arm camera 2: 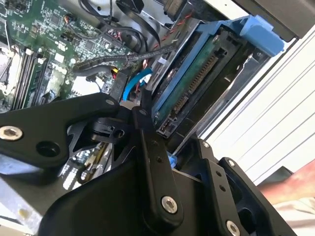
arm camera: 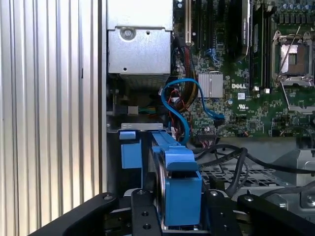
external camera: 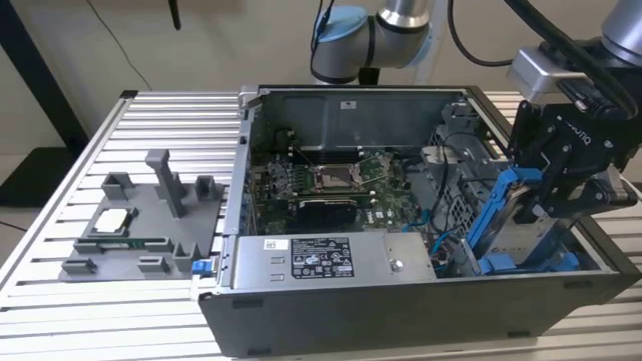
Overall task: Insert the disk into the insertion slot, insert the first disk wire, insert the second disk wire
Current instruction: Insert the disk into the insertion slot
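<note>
The disk (external camera: pixel 513 239), a silver drive with a white label in a bright blue carrier (external camera: pixel 498 197), stands tilted in the open computer case, at its near corner on the exterior view's right. My gripper (external camera: pixel 546 207) is opening around its upper part from above. Its lower end rests among the blue rails of the insertion slot (external camera: pixel 564 262). In the first wrist view the carrier (arm camera: pixel 180 189) sits between my black fingers (arm camera: pixel 143 216). The disk's connector edge (arm camera 2: pixel 197 81) is bare. A blue wire (arm camera: pixel 173 101) loops loose over the motherboard, and black wires (arm camera: pixel 231 158) lie beside the bay.
A grey power-supply box (external camera: pixel 331 259) fills the case's front beside the bay. The motherboard (external camera: pixel 331 184) lies behind it. A grey fixture (external camera: pixel 140 226) with small parts sits on the slatted table (external camera: pixel 60 188) at the exterior view's left. Case walls (external camera: pixel 602 282) close in around the bay.
</note>
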